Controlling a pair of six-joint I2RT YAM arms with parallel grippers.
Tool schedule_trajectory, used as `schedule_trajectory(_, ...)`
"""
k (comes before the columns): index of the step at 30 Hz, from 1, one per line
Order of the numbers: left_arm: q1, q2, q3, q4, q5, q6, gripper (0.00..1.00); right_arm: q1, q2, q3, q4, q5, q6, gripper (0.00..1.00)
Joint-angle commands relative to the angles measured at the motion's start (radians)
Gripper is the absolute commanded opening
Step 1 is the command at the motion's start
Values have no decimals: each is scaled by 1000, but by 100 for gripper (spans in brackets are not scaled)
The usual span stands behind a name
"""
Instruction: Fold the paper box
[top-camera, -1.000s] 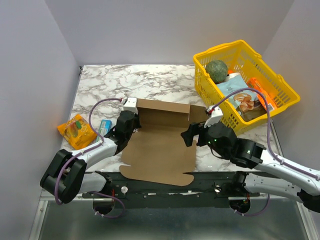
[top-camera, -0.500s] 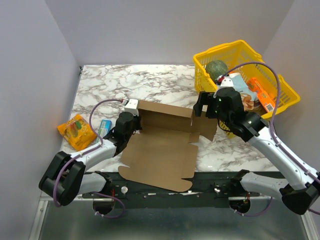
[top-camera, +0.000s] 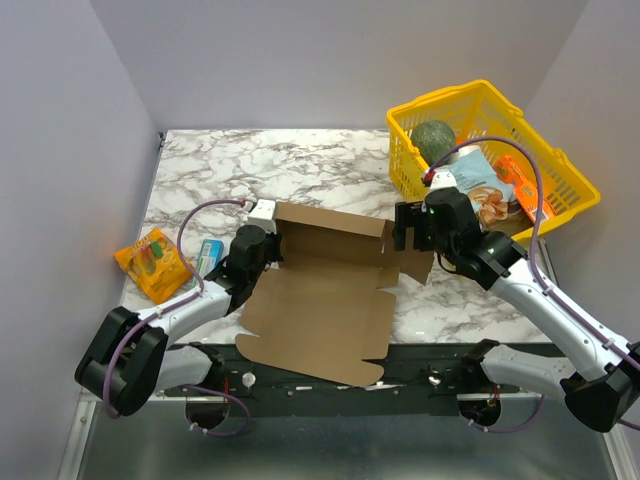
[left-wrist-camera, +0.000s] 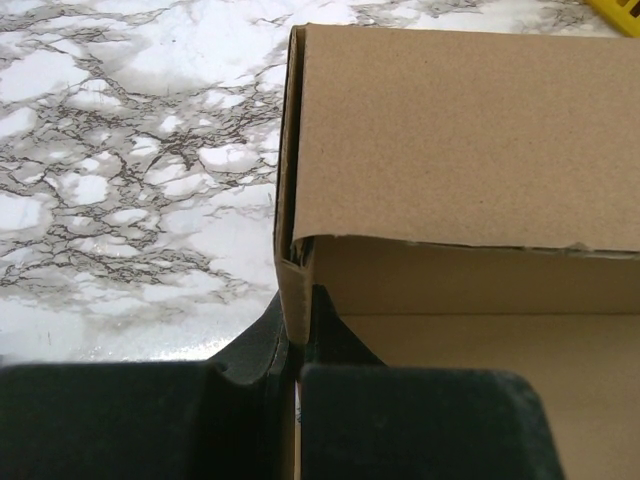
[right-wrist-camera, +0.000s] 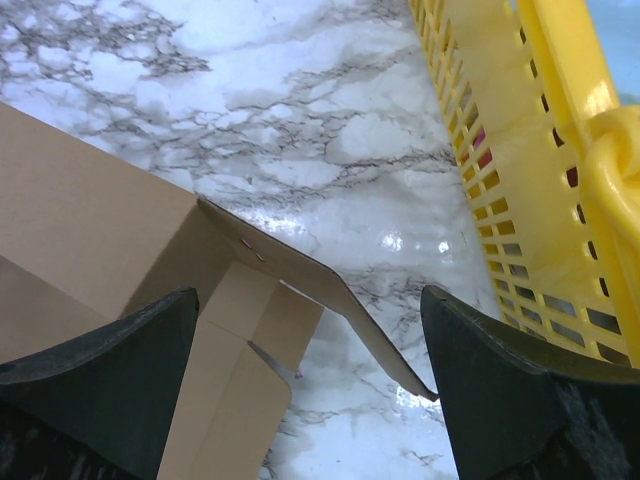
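The paper box (top-camera: 320, 295) is a brown cardboard sheet at the table's near middle, its back wall standing and its lid flat toward the front edge. My left gripper (top-camera: 262, 252) is shut on the box's folded left side wall (left-wrist-camera: 295, 290), one finger either side of it. My right gripper (top-camera: 408, 226) is open and empty above the box's right rear corner. In the right wrist view the side flap (right-wrist-camera: 330, 300) sticks out loose between the wide-apart fingers (right-wrist-camera: 110, 370).
A yellow basket (top-camera: 568, 190) with a green ball and packets stands at the back right, close to my right arm; its wall (right-wrist-camera: 500, 150) fills the right wrist view's right side. An orange packet (top-camera: 152, 262) and a small blue-green carton (top-camera: 208, 256) lie at the left.
My right arm swung back from the box's right side to its rear right corner, then eased slightly left. The box's right flap now stands out. My left gripper kept its hold.
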Motion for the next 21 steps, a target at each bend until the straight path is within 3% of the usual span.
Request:
schedule_trajectory(1,-1,-16,-14,-37,14,-5,0,-8,-9,-48,-38,44,-23,99)
schedule_trajectory(5,-1,-18,-15,-36,14,-7,0,-6,-5,-66,-38,44,-29,95)
schedule_trajectory(9,-2,-18,-17,-37,4,-10,0,-8,8,-69,-45,3,-18,70)
schedule_trajectory(14,-2,-13,-17,-30,4,-13,0,-6,14,-62,-59,-109,52,51)
schedule_trajectory(15,-2,-8,-17,-28,6,-20,0,-6,17,-60,-58,-150,66,41)
schedule_trajectory(21,-11,1,-18,-8,26,-30,0,-6,41,-74,5,-259,181,29)
